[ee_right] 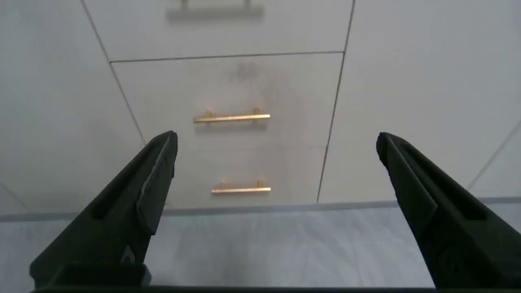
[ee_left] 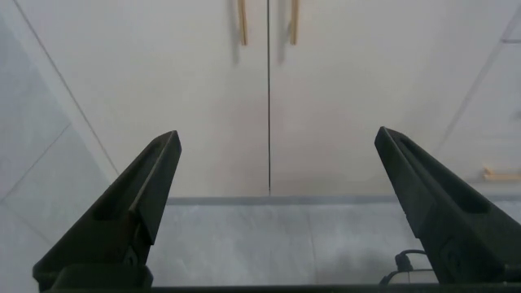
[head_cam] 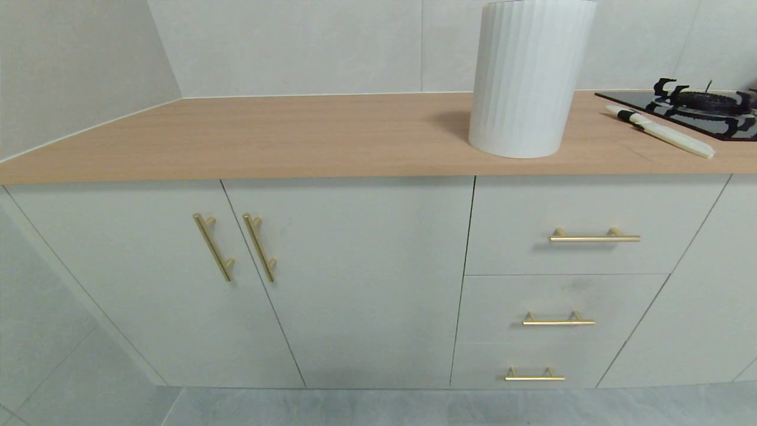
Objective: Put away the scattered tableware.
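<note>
Left gripper and right gripper both spread wide, nothing held; knife sat on counter.
Head: knife lay flat on counter near its right end, just beside hob and right of white ribbed holder, not touching it; doors and drawers below were shut. Left wrist: jaws far apart, low down, facing the seam between the two doors, floor beneath. Right wrist: jaws far apart, facing the two lower drawers and their brass handles.
</note>
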